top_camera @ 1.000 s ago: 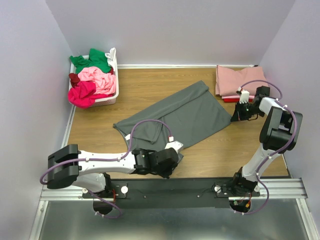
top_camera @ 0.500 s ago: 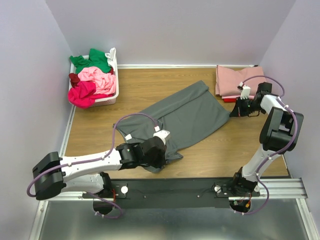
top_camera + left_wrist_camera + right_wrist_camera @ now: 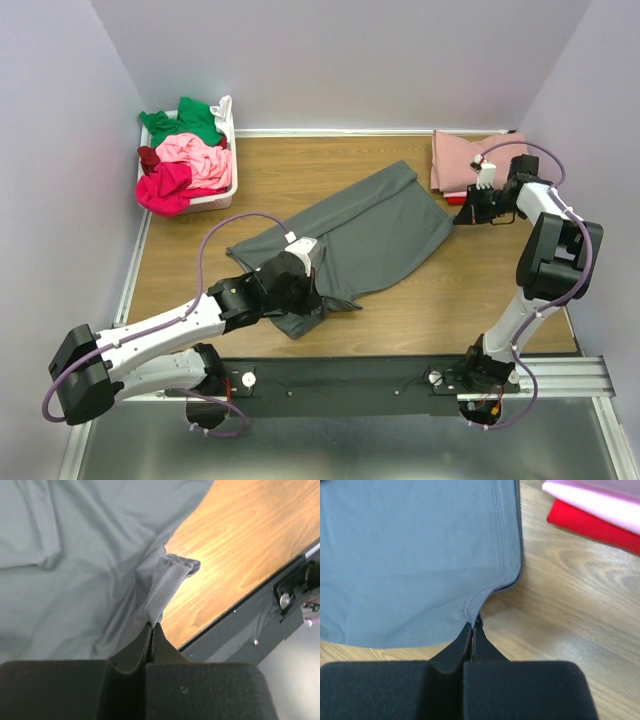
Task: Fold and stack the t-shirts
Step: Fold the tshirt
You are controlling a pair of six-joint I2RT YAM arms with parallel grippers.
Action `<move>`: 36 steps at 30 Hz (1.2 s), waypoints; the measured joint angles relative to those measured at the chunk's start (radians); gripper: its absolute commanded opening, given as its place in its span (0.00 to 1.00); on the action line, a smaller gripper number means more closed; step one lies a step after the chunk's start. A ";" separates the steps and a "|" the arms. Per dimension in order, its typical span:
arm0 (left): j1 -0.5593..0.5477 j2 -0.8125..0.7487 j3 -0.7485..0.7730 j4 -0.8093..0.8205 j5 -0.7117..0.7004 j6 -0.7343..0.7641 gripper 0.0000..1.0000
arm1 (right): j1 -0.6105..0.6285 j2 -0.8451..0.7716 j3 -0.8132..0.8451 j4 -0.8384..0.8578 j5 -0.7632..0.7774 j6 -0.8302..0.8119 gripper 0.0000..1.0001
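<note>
The dark grey shirt (image 3: 385,228) lies spread on the wooden counter (image 3: 330,160), running on a slant from the near left to the far right. I have it at both ends.

My left jaws are shut tight on a bunched strip of its hem (image 3: 167,587) at the near left end. The cloth rises in a small ridge from the tips, and past it the bare wood and the black rail at the near edge of the counter show. Around that grip the shirt is rumpled and partly doubled over itself.

My right jaws are also shut, pinching the stitched corner (image 3: 470,605) of the same shirt at its far right end. From that pinch the grey cloth runs out flat and smooth to the left.

Just beyond my right jaws, in the far right corner of the counter, sits a folded stack: a dusty rose shirt (image 3: 465,158) on top and a red shirt (image 3: 459,198) showing beneath it along the near edge. The grey shirt's corner lies near that stack but apart from it.

In the far left corner stands a white basket (image 3: 233,160) heaped with loose shirts: a green shirt (image 3: 185,120) at the far end, a light pink shirt (image 3: 195,150) in the middle, a magenta shirt (image 3: 168,187) at the near end, and a bit of a maroon shirt (image 3: 148,157) at the left side.
</note>
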 measured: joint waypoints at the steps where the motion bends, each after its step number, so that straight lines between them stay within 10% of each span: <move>1: 0.010 -0.003 0.000 0.000 0.000 0.002 0.00 | 0.003 0.003 0.006 -0.002 -0.002 0.004 0.01; 36: 0.488 -0.020 0.119 -0.105 0.050 0.207 0.00 | 0.069 0.179 0.222 0.012 -0.053 0.199 0.00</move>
